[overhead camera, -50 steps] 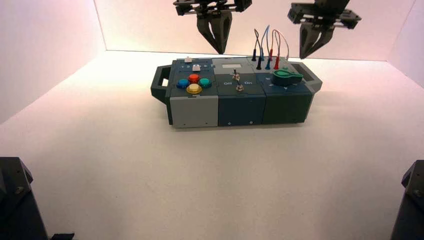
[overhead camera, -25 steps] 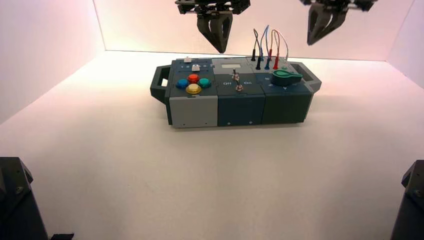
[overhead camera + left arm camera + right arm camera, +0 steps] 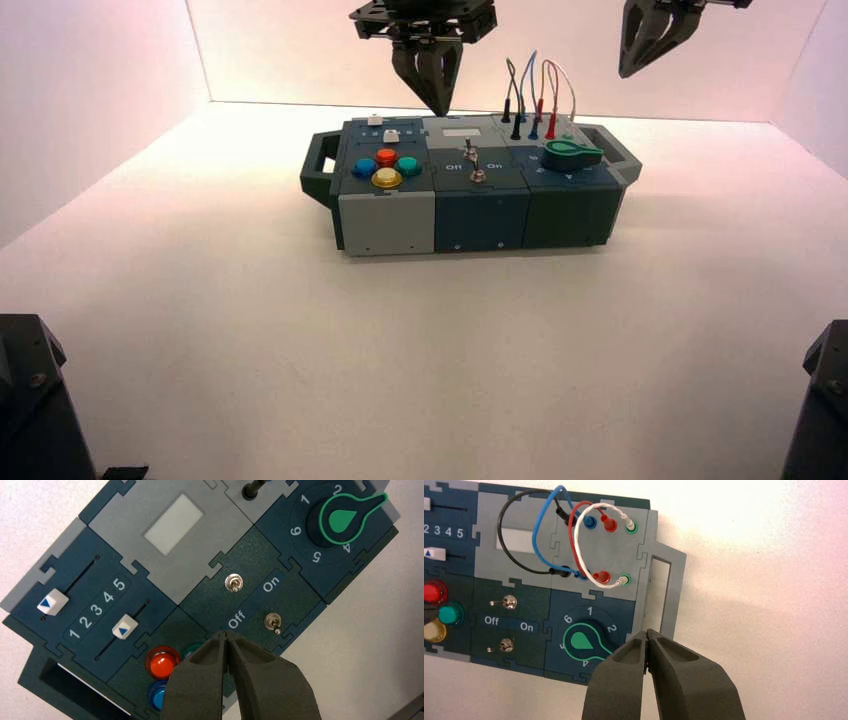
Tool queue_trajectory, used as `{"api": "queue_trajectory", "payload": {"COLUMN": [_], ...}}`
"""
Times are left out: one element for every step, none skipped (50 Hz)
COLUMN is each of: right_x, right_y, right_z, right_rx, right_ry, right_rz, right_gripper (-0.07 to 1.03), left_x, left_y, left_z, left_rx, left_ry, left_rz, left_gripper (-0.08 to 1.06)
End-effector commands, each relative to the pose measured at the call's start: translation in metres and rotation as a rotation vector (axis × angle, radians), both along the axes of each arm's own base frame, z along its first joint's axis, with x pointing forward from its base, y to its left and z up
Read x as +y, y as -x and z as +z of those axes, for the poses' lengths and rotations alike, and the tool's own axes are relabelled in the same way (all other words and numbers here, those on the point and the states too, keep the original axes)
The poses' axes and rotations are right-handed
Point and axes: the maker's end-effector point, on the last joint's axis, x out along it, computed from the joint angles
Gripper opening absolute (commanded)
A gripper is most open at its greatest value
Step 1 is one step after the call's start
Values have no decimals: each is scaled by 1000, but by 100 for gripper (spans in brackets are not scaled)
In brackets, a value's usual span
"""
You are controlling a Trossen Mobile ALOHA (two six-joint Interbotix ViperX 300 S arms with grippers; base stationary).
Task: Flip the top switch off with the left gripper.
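The top switch (image 3: 468, 150) (image 3: 233, 583) (image 3: 509, 601), a tiny silver toggle, sits in the box's (image 3: 480, 215) dark middle panel above the "Off" and "On" lettering. A second toggle (image 3: 273, 622) stands below the lettering. My left gripper (image 3: 436, 106) (image 3: 226, 635) hangs shut above the box's back middle with nothing held. In its wrist view its tips lie beside the "Off" lettering, apart from the top switch. My right gripper (image 3: 638, 68) (image 3: 646, 632) is shut and empty, high over the box's right end.
Red (image 3: 386, 156), blue, green and yellow push buttons fill the box's left panel, with two white sliders (image 3: 52, 602) behind them. A green knob (image 3: 572, 153) and looped wires (image 3: 535, 90) occupy the right side. Handles stick out at both ends. White walls enclose the table.
My right gripper has risen and moved right, away from the wires. My left gripper has turned a little in place above the box.
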Motion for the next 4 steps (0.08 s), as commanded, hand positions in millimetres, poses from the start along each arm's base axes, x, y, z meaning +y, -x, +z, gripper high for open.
{"api": "queue_trajectory", "payload": {"right_x": [2, 2, 2, 2], "right_y": [-4, -4, -4, -4], "right_z": [18, 18, 19, 19], "right_rx": [-57, -55, -57, -57], "right_ry": [-6, -6, -6, -6], "right_rz": [6, 7, 7, 7], "right_gripper": [-2, -2, -2, -2], "left_x": [-3, -3, -3, -3], "left_y": [-4, -4, -4, -4], "left_z": [9, 10, 10, 10], "left_rx": [-32, -33, -33, -33], "left_ry": [19, 19, 19, 19], "left_rz": [-10, -10, -10, -10], "left_gripper": [-3, -3, -3, -3]}}
